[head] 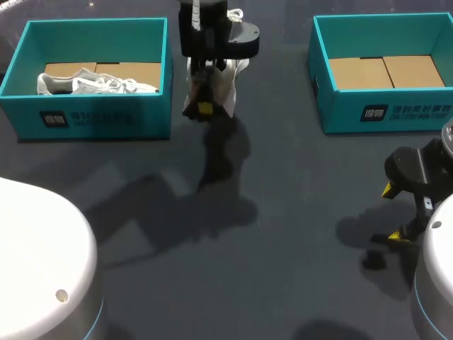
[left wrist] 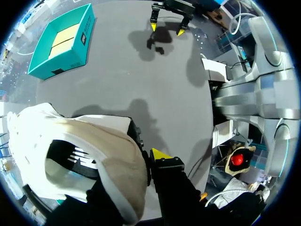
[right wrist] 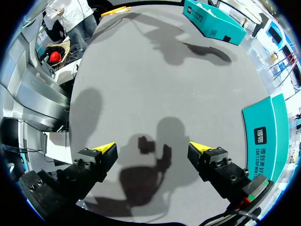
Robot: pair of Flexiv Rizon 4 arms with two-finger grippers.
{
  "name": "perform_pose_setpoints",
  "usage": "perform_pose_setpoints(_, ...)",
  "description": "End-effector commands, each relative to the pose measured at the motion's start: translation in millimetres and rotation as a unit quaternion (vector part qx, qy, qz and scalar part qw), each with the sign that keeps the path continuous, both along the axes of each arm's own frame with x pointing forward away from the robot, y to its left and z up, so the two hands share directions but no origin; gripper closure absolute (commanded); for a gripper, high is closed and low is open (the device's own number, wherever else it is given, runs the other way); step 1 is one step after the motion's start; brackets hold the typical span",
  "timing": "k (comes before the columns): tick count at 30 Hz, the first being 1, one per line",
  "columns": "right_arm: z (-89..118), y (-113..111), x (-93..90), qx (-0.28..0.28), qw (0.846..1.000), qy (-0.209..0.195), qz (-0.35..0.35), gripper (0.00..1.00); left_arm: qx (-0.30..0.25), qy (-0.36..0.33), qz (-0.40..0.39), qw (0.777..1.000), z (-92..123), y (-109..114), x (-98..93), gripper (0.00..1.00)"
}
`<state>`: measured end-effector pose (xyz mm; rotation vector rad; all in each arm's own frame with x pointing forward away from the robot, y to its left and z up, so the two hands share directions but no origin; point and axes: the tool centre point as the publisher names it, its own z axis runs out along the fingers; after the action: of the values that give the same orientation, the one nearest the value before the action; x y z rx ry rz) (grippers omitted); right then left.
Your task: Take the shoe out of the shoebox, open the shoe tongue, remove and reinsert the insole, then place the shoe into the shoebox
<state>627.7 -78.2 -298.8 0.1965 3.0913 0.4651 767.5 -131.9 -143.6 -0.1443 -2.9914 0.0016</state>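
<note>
Two teal shoeboxes stand on the dark table (head: 283,212), the left shoebox (head: 95,113) at its far left corner and the right shoebox (head: 389,113) at its far right corner. The left one holds a second pale sneaker (head: 92,83) lying lengthwise along its floor; the right one shows only its cardboard bottom. Nothing lies on the table between them.

The shoe (head: 230,85) is off the table, held in the air near the middle of the far edge, between the boxes and closer to the left one. The left gripper (head: 204,106) is clamped on it. One yellow-tipped finger presses the outside of the collar; the other is hidden by the shoe.

Much of the shoe is covered by the arm from above. From the wrist, its white upper, beige lining and a black patch with white stripes inside show, with the mouth turned toward the camera. Its long axis seems steep rather than flat, and the toe cannot be made out.

The right gripper (right wrist: 153,149) hangs by the right edge, fingers spread wide — nothing between them.
</note>
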Motion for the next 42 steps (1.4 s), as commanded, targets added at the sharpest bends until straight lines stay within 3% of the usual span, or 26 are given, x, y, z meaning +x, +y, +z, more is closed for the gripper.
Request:
perform_pose_setpoints(1,0.3,-0.5,-2.6,-0.001,1.000,-0.002,0.000,0.00,0.005,0.000,-0.001,1.000,6.2,-3.8,1.6,1.00)
perform_pose_setpoints(8,0.3,-0.5,-2.6,-0.001,1.000,-0.002,0.000,0.00,0.006,0.008,-0.002,1.000,3.2,-2.4,2.9,1.00)
perform_pose_setpoints(27,0.3,-0.5,-2.6,-0.001,1.000,-0.002,0.000,0.00,-0.020,0.027,0.069,0.997,19.4,122.5,125.2,1.00)
perform_pose_setpoints(34,0.3,-0.5,-2.6,-0.001,1.000,-0.002,0.000,0.00,0.009,-0.015,0.095,0.995,25.6,168.3,163.4,1.00)
perform_pose_setpoints(36,0.3,-0.5,-2.6,-0.001,1.000,-0.002,0.000,0.00,0.017,0.005,0.101,0.995,22.0,182.3,177.6,1.00)
perform_pose_setpoints(42,0.3,-0.5,-2.6,-0.001,1.000,-0.002,0.000,0.00,0.017,0.005,0.101,0.995,22.0,182.3,177.6,1.00)
